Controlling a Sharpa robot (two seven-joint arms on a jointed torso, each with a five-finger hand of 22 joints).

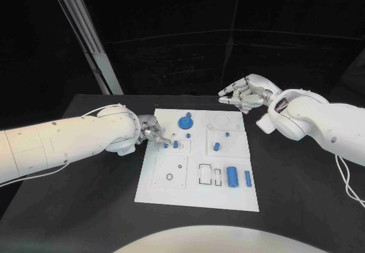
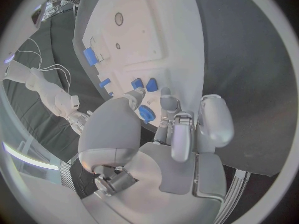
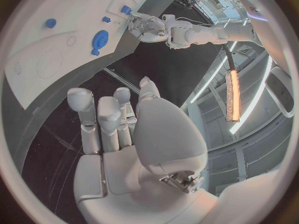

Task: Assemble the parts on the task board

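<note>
The white task board lies in the middle of the black table. On it are a round blue part, short blue pegs and two blue cylinders. My left hand reaches over the board's left edge. Its fingertips sit at two small blue pieces; I cannot tell whether they grip one. Another blue part is half hidden behind the thumb. My right hand hovers beyond the board's far edge with its fingers apart and nothing in them. The right wrist view shows the board, the round blue part and my left hand.
A grey metal post rises behind the table's far left corner. Bare black tabletop surrounds the board on both sides and in front.
</note>
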